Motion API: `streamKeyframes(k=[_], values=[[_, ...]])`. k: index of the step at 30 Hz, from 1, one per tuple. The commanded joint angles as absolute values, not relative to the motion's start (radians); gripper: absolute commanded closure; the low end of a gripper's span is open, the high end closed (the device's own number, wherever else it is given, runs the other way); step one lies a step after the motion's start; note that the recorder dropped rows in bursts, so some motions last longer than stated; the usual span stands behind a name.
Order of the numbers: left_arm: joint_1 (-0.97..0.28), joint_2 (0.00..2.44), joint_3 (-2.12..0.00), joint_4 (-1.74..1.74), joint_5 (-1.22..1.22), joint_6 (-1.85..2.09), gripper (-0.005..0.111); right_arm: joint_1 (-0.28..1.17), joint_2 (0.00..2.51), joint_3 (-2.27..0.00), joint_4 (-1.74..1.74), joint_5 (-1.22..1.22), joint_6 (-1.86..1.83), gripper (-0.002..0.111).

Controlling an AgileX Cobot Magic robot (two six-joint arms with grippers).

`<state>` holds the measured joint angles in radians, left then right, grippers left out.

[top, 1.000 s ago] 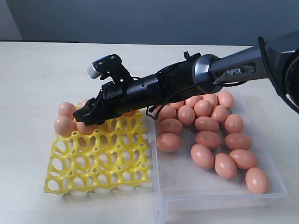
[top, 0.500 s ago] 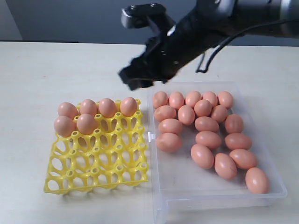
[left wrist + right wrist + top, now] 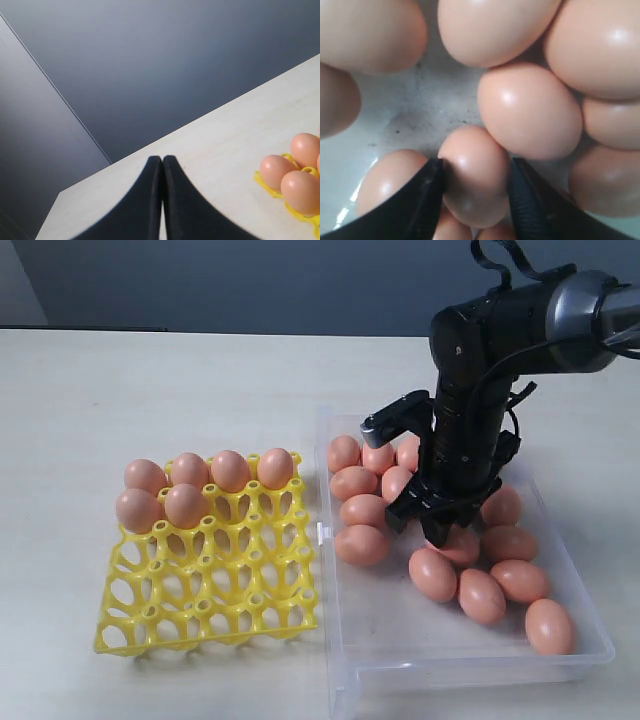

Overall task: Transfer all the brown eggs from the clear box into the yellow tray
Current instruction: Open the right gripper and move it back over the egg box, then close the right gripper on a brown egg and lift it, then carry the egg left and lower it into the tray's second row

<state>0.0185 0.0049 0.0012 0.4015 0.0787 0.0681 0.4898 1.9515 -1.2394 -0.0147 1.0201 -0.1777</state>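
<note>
pale table (image 3: 150,370) against a dark grey wall, exterior view. the yellow tray (image 3: 210,590) lies on the left of the view, and the clear box (image 3: 470,665) sits just beside it on the right, their edges near touching. six brown eggs (image 3: 190,502) sit in tray cups: four along the far row and two at the left of the next row. the other cups are unfilled. more than a dozen brown eggs lie loose in the clear box, crowded toward its far end and right side.

the right tool (image 3: 437,530) points steeply down into the box among the eggs. in the right wrist view its fingers (image 3: 427,200) press against both sides of one brown egg (image 3: 472,185), the jaws closed to the egg's width. this egg sits low among its neighbours.

the left tool (image 3: 162,200) shows only in its wrist view. its fingers are pressed together with nothing between them, above bare table, a tray corner nearby.
</note>
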Motion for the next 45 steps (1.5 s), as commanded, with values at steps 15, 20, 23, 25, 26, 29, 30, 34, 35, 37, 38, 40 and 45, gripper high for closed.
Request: streamKeyframes(k=[15,20,23,25,26,29,30,34,35,37,38,40,45], values=[[0.008,0.0,0.0,0.404,0.076,0.064,0.106,0.485,2.019,-1.233,0.017,1.017,-0.206,0.062],[0.008,0.0,0.0,0.404,0.076,0.064,0.106,0.485,2.009,-1.233,0.015,1.02,-0.206,0.109],[0.008,0.0,0.0,0.404,0.076,0.064,0.106,0.492,1.969,-1.233,0.009,1.032,-0.206,0.105],[0.008,0.0,0.0,0.404,0.076,0.064,0.106,0.5,1.924,-1.233,0.009,1.028,-0.206,0.105],[0.008,0.0,0.0,0.404,0.076,0.064,0.106,0.506,1.894,-1.233,0.009,1.016,-0.206,0.105],[0.008,0.0,0.0,0.404,0.076,0.064,0.106,0.521,1.802,-1.233,0.055,0.921,-0.206,0.105],[0.008,0.0,0.0,0.404,0.076,0.064,0.106,0.525,1.773,-1.233,0.104,0.855,-0.206,0.105],[0.008,0.0,0.0,0.404,0.076,0.064,0.106,0.551,1.727,-1.233,0.416,0.563,-0.314,0.105],[0.008,0.0,0.0,0.404,0.076,0.064,0.106,0.564,1.74,-1.233,0.552,0.496,-0.432,0.105],[0.008,0.0,0.0,0.404,0.076,0.064,0.106,0.591,1.772,-1.233,0.757,0.427,-0.624,0.105],[0.008,0.0,0.0,0.404,0.076,0.064,0.106,0.606,1.799,-1.233,0.868,0.403,-0.723,0.105],[0.008,0.0,0.0,0.404,0.076,0.064,0.106,0.626,1.862,-1.233,1.046,0.389,-0.882,0.106],[0.008,0.0,0.0,0.404,0.076,0.064,0.106,0.664,1.98,-1.233,1.335,0.384,-1.169,0.107]])
